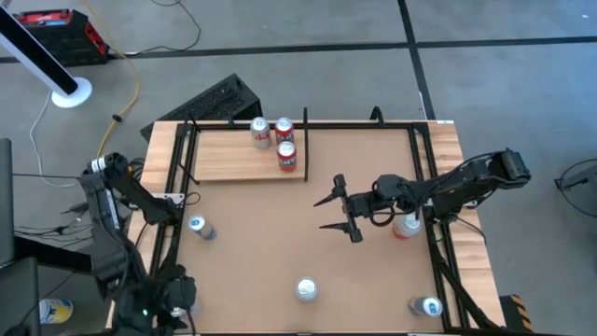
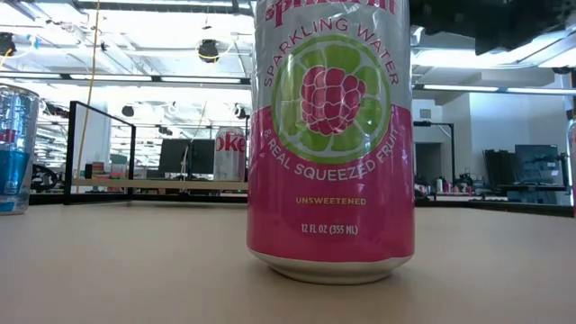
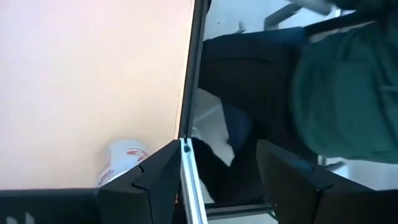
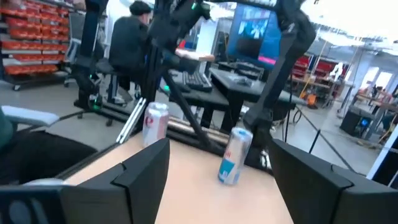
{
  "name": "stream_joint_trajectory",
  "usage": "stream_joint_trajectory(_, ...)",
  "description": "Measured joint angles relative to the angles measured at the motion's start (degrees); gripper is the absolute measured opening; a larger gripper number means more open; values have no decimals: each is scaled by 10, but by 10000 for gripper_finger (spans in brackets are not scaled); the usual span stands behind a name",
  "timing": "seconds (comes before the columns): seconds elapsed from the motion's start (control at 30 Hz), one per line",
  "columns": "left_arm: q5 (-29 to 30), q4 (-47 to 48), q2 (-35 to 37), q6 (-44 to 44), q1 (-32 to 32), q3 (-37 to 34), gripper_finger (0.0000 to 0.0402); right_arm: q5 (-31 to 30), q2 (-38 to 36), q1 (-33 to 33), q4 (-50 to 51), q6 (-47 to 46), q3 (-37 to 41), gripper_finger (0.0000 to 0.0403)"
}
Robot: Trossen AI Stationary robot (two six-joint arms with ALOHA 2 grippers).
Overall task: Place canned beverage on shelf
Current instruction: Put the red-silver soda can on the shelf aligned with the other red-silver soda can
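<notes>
Right pincer (image 1: 338, 213) spread wide, empty, hovering mid-counter (image 1: 261, 252). Left pincer (image 3: 217, 180) parted off the near-left edge. Three cans (image 1: 280, 140) standing on shelf (image 1: 224, 159); others loose. Probably between picks; next calls for reaching a loose can (image 1: 307, 289).

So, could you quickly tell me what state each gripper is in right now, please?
Left gripper: open, holding nothing, at the table's near-left edge.
Right gripper: open, empty, above the table's middle.
</notes>
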State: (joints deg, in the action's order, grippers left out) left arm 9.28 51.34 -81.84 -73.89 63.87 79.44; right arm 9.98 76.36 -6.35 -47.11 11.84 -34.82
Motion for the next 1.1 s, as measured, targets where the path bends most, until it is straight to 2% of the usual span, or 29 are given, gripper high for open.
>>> stream_joint_trajectory(0.17, -19, 4, -37, 6, -3, 0, 195, 0, 10, -4, 4, 3, -6, 297)
stream_joint_trajectory(0.27, -22, 14, -54, 43, -9, 0, 195, 0, 8, -4, -3, 6, -7, 297)
stream_joint_trajectory(0.47, 68, 20, -86, 170, -31, 0, 195, 0, 8, -4, 0, 6, -7, 297)
stream_joint_trajectory(0.97, 12, 23, -111, 211, -55, 0, 196, 0, 8, -4, 3, 6, -7, 297)
stream_joint_trajectory(1.1, 10, 34, -111, 217, -61, 0, 218, 0, 8, -4, 4, 6, -7, 297)
